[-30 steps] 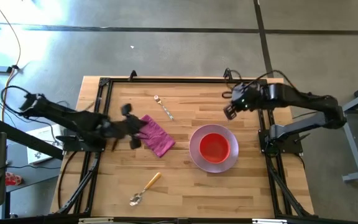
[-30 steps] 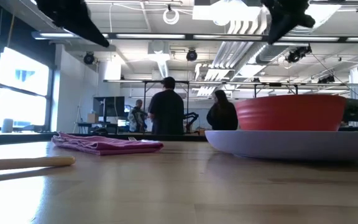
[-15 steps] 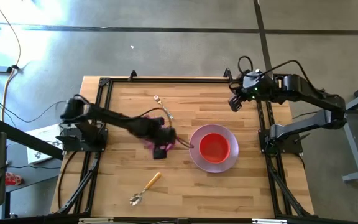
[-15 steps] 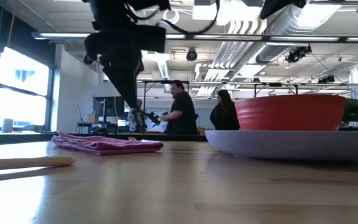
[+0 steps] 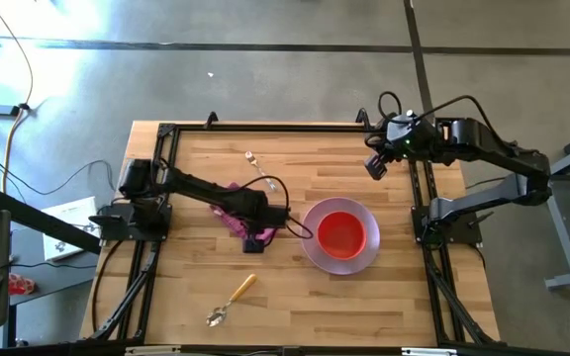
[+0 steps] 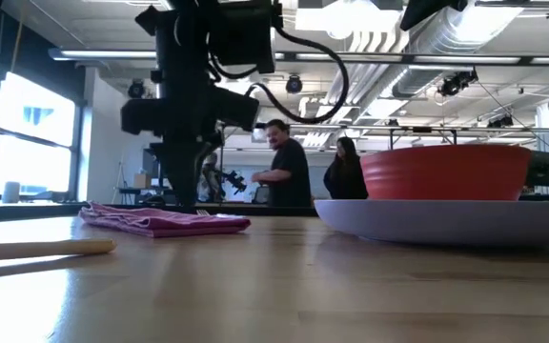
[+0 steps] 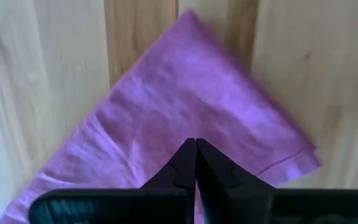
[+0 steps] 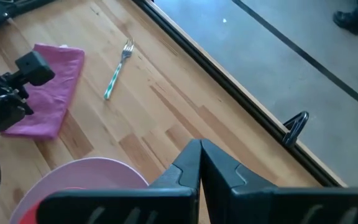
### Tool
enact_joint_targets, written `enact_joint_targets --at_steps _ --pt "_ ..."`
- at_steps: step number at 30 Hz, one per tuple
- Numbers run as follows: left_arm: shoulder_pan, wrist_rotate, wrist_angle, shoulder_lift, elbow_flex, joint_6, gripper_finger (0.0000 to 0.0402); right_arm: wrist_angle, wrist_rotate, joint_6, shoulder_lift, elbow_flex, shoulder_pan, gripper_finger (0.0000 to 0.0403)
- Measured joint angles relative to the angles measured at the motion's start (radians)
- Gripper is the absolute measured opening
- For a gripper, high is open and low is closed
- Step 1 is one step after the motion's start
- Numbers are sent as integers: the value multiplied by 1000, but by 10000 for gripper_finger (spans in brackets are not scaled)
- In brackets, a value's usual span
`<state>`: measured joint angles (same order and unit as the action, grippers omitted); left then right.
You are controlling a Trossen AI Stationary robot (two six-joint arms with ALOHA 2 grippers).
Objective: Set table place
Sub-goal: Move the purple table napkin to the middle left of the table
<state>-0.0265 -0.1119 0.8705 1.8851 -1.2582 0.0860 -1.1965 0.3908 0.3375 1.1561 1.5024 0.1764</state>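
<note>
From where I stand, the left gripper (image 5: 256, 235) is stretched out over the middle of the butcher-block table (image 5: 295, 297), hanging right above the magenta napkin (image 7: 185, 118), and its two fingers are pressed together with nothing between them; whether the tips touch the cloth I cannot tell. The napkin lies flat, just left of the lilac plate (image 5: 310, 252), which sits a little right of the table's centre. The small red bowl (image 5: 341, 235) stands inside the plate, and nothing shows in the bowl. The fork (image 5: 261, 172) lies toward the far edge, beyond the napkin and apart from it. The wooden-handled spoon (image 5: 230, 300) lies near the front edge, well away from the plate. The right gripper (image 5: 373, 167) waits raised over the far right corner, jaws together and holding nothing. Beyond the table, two people (image 6: 287, 175) stand in the room.
</note>
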Motion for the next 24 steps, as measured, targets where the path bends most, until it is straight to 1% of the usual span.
enact_joint_targets --at_steps 7,10,14,18,24 --pt "0 -16 -151 10 57 7 0 3 0 -6 0 0 0 0" --pt "0 -2 -159 10 92 42 0 3 0 -6 0 0 0 0" --pt "2 43 -173 0 136 82 0 4 0 -7 0 0 0 0" --pt "20 79 -121 -1 150 119 0 5 0 -10 0 0 0 0" --pt "86 173 56 -21 156 146 0 5 0 -12 0 0 0 0"
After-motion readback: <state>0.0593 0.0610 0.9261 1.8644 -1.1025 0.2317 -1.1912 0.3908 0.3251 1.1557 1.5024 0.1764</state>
